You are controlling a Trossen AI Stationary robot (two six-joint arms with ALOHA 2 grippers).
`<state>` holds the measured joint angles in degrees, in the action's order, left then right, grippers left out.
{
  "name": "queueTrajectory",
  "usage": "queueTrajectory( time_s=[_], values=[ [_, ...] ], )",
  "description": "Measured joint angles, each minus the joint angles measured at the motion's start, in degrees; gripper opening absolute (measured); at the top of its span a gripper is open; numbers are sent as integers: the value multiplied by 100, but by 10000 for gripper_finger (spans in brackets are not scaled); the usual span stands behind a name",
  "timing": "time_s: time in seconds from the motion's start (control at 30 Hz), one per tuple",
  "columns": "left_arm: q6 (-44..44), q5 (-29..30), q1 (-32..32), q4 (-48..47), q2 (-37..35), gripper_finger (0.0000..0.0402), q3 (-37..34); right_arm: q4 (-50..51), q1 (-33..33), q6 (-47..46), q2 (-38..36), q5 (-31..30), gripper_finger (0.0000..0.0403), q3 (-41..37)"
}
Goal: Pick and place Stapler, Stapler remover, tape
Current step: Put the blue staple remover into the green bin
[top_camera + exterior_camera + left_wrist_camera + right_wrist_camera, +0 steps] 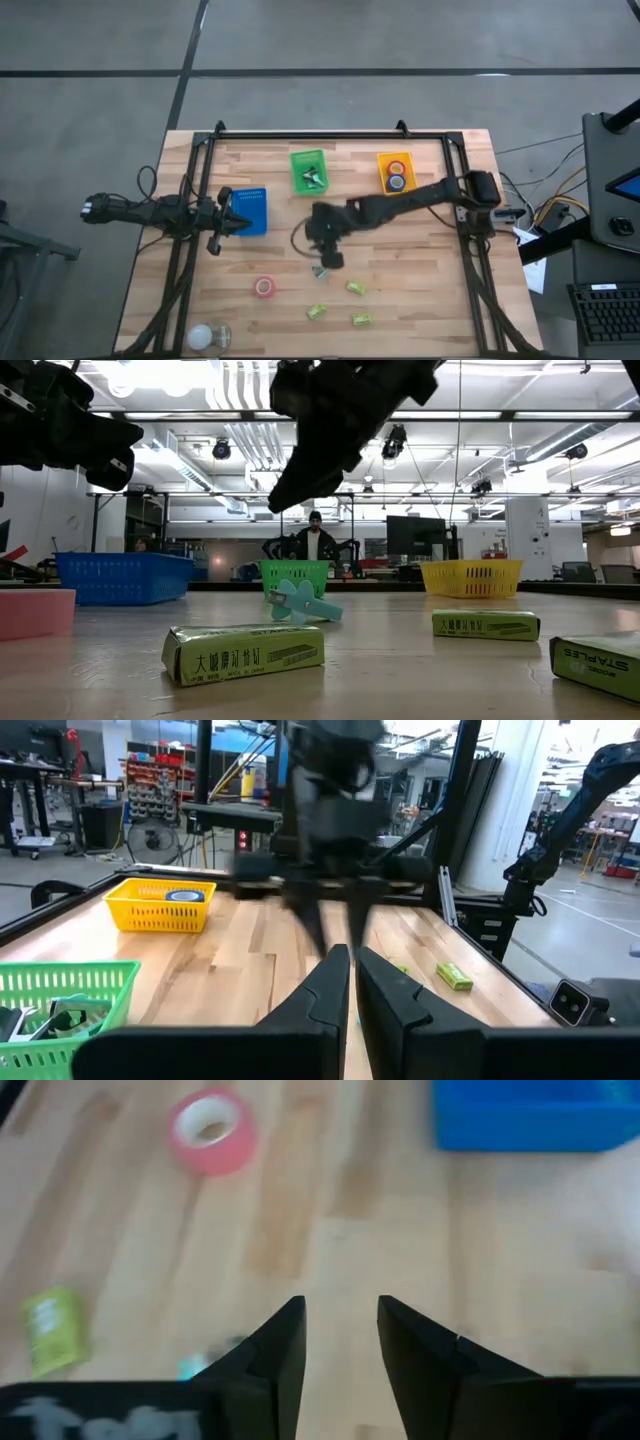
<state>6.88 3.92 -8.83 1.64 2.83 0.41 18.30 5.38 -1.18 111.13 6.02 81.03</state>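
My right gripper [327, 252] [340, 1335] hangs open and empty above the middle of the table, clear of it in the low view [290, 485]. A teal staple remover [320, 271] [300, 603] lies on the wood just near-side of it, half hidden behind one finger in the right wrist view [195, 1367]. A red tape roll [264, 287] [212, 1128] lies flat further left. Three green staple boxes [356, 288] [317, 312] [361, 320] lie near the front edge. My left gripper [238, 223] [350, 965] waits, shut, beside the blue basket.
Three baskets stand along the far side: blue [250, 208], green [308, 170] with staple removers inside, yellow [395, 170] holding tape rolls. A pale round object [205, 335] sits at the near left corner. A black frame [330, 133] rims the table. A person [315, 540] stands beyond the table.
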Motion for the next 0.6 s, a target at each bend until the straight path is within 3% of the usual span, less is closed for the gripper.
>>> queueTrajectory(
  time_s=[0.43,0.6],
  values=[
    [1,2,-1,-1,2,26,-1,-413,291,-178,415,20,99,-295],
    [0,0,0,-1,0,26,1,-396,284,-271,573,358,95,-305]
  ],
)
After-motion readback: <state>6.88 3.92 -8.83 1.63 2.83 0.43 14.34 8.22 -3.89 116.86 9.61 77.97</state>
